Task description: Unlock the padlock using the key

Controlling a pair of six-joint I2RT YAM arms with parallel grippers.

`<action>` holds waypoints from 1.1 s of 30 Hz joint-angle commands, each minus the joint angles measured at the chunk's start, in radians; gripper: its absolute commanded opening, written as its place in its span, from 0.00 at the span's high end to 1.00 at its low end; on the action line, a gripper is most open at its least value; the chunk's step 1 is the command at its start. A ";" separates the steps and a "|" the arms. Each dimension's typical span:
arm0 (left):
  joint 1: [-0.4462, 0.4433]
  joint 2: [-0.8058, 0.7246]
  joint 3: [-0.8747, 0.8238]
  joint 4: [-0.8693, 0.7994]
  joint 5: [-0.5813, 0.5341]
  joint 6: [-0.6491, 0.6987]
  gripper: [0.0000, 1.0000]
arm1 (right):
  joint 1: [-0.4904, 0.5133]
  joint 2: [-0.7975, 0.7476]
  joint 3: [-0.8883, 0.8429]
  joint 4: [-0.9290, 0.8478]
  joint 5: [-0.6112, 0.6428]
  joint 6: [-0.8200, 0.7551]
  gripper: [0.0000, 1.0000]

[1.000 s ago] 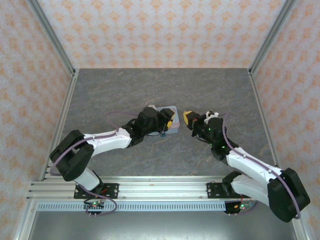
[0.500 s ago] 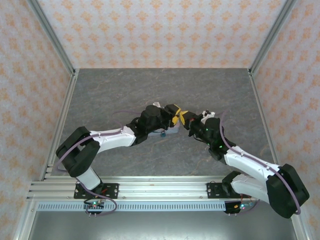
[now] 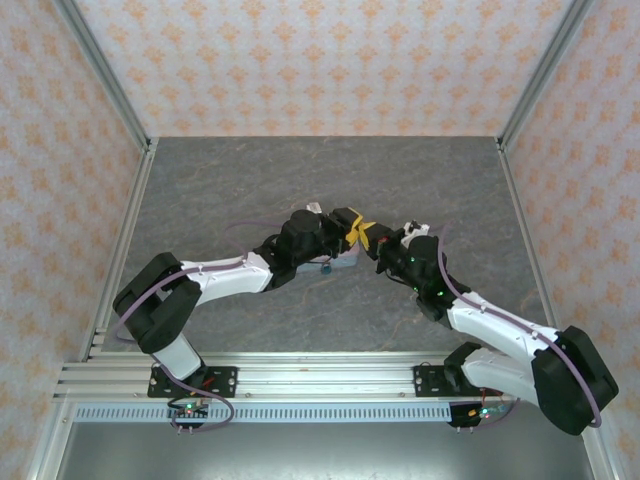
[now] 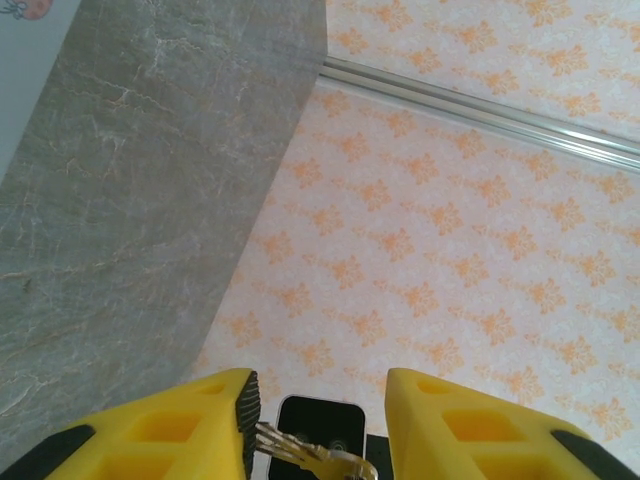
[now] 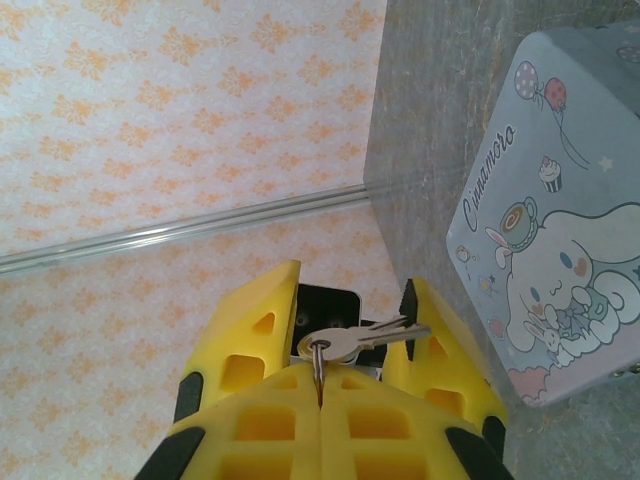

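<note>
My right gripper (image 5: 320, 378) is shut on the ring of a small silver key (image 5: 362, 339), which sticks out sideways above its fingertips. My left gripper (image 4: 318, 388) faces it with its yellow fingers (image 5: 252, 330) on either side of the key. The key's tip (image 4: 298, 452) touches one ribbed pad; the other finger stands apart, so the jaws are open. In the top view both grippers meet at mid-table, left gripper (image 3: 351, 228) against right gripper (image 3: 371, 239). The padlock (image 3: 325, 266) is a tiny blue-green speck by the tin's near edge.
A pastel tin box (image 5: 560, 240) with a cartoon character lies on the grey table (image 3: 400, 180) just below and left of the grippers, partly under the left arm (image 3: 300, 240). Patterned walls (image 3: 320, 60) enclose the table on three sides.
The left gripper swung right from above the tin to meet the right gripper, and its jaws have narrowed around the key. The right gripper edged slightly left, still holding the key.
</note>
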 commanded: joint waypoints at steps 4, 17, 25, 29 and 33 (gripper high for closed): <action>-0.009 -0.002 0.017 0.017 -0.016 -0.004 0.73 | 0.009 -0.006 0.009 0.037 0.026 0.009 1.00; -0.009 -0.015 0.010 -0.014 -0.031 0.015 0.84 | 0.010 -0.009 0.009 0.032 0.028 0.007 1.00; -0.010 -0.011 0.014 -0.026 -0.033 0.019 0.99 | 0.010 -0.014 0.011 0.026 0.030 0.007 1.00; -0.008 -0.014 0.014 -0.037 -0.036 0.033 1.00 | 0.009 -0.015 0.009 0.028 0.030 0.003 1.00; -0.004 -0.024 0.008 -0.065 -0.043 0.076 1.00 | -0.012 -0.060 0.012 -0.024 0.020 -0.033 0.64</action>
